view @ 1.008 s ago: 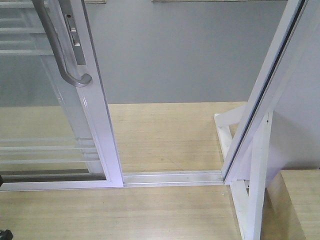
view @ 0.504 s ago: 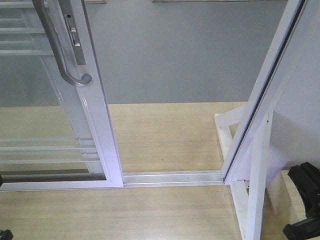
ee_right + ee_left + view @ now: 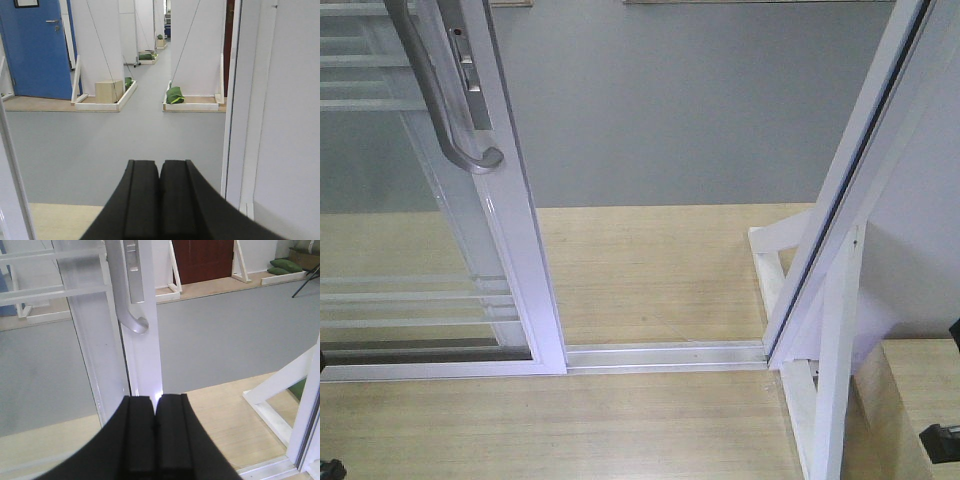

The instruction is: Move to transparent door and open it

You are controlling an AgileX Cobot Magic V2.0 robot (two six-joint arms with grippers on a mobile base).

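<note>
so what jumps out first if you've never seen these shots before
The transparent door fills the left of the front view, its curved grey handle near the top, with an open gap to its right. In the left wrist view the shut left claw sits just below that handle; the shut right claw faces an empty grey corridor.

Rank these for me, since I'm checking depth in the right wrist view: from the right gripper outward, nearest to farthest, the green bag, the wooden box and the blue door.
From the right gripper, fingers together:
1. Green bag, just right of centre on a platform edge.
2. Wooden box, left of centre; close to the bag in depth, hard to separate.
3. Blue door, far left, seemingly farthest.
</note>
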